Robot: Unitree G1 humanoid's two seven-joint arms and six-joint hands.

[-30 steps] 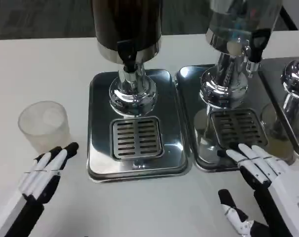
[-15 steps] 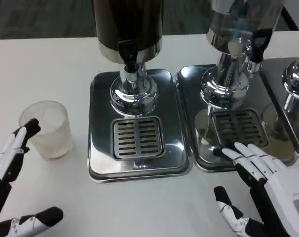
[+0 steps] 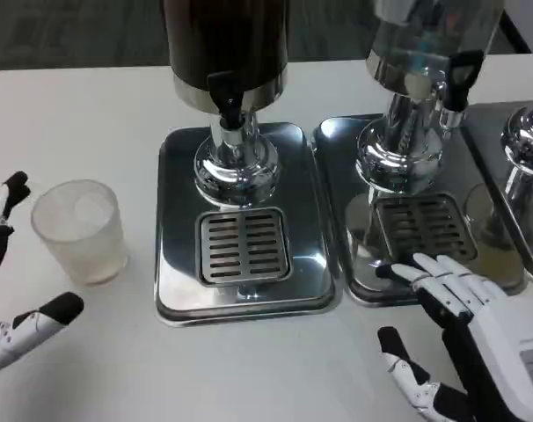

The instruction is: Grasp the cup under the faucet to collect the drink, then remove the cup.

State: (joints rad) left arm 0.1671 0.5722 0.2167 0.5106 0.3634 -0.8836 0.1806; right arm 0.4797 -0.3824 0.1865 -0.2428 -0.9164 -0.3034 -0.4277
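White table point(image 3: 91, 105): frosted cup point(image 3: 80, 230) beside dispenser tray point(image 3: 178, 290), left hand point(image 3: 7, 290) apart.

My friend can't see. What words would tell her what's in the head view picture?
A frosted plastic cup stands on a white table, with the robot's open left hand to the left of it but not touching. Right of the cup is a dark drink dispenser over a shiny steel drip tray, and the open right hand rests at a second tray.
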